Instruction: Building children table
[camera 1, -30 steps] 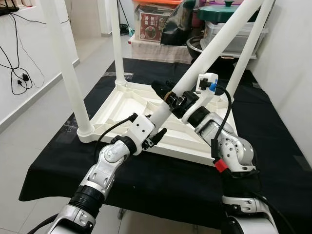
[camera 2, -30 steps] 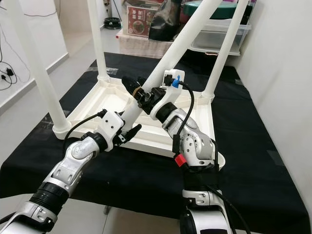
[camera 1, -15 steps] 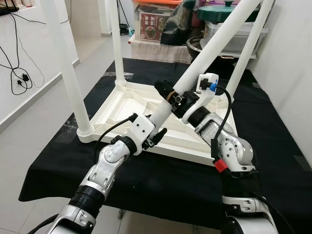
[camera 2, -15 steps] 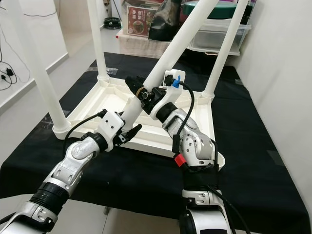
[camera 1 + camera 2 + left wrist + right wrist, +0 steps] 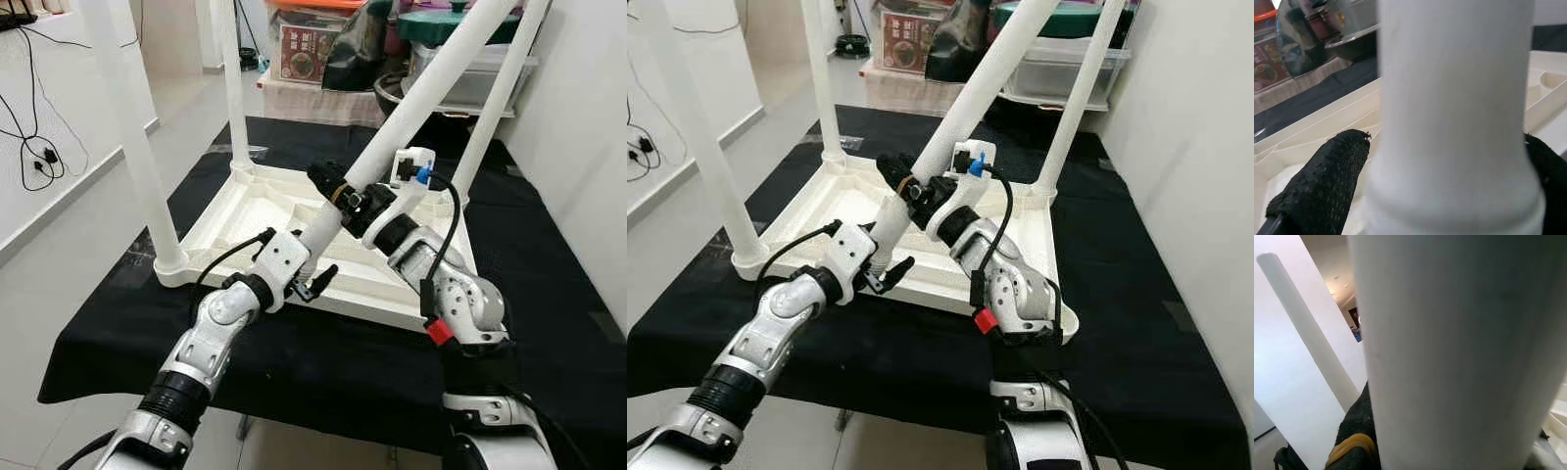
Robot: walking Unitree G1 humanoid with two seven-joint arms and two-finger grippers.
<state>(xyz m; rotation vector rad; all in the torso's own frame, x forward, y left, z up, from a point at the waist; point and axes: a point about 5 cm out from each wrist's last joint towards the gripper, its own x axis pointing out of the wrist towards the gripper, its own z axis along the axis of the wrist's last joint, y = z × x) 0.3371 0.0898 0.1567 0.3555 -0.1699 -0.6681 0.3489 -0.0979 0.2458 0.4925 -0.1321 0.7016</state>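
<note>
A black cloth (image 5: 323,362) covers the worktop, which stands on a pale tiled floor (image 5: 59,284) with white walls on both sides. Behind it sit a storage box (image 5: 490,73) and a red printed carton (image 5: 306,51).

The white tabletop (image 5: 265,201) lies upside down on the cloth. Three upright legs (image 5: 132,137) stand at its corners. A fourth, tilted leg (image 5: 421,93) slants up from its near edge toward the far right.

The left gripper (image 5: 312,279) is open around this tilted leg near its lower end, one of its fingers (image 5: 1327,181) on either side of the tube. The right gripper (image 5: 338,193) is clamped round the same leg higher up. Its fingers appear to press against the tube, though the close wrist view is hard to read.
</note>
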